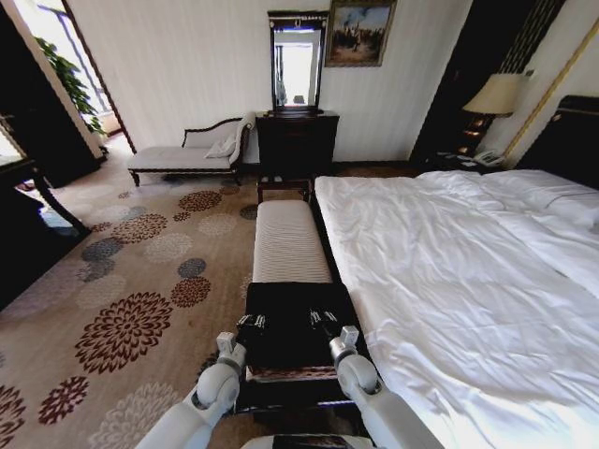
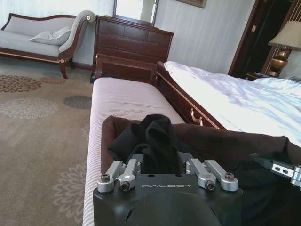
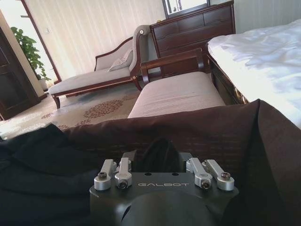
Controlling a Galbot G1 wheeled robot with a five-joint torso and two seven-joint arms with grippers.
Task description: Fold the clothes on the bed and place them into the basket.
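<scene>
The black clothes (image 1: 292, 327) hang bunched between my two grippers, low over the basket (image 1: 288, 375), which sits on the near end of the striped bench. My left gripper (image 1: 251, 324) is opening around a raised fold of the cloth (image 2: 153, 136). My right gripper (image 1: 324, 320) is opening around another fold (image 3: 160, 151). The rest of the black fabric lies inside the basket's dark brown rim (image 2: 221, 136) (image 3: 188, 125). The bed (image 1: 449, 271) with its white duvet lies to the right of the bench.
The striped bench (image 1: 286, 241) runs along the bed's foot, with a dark dresser (image 1: 296, 142) and mirror beyond it. A chaise (image 1: 187, 154) stands at the far left. Patterned carpet (image 1: 140, 271) spreads to the left. A lamp (image 1: 496, 98) stands by the headboard.
</scene>
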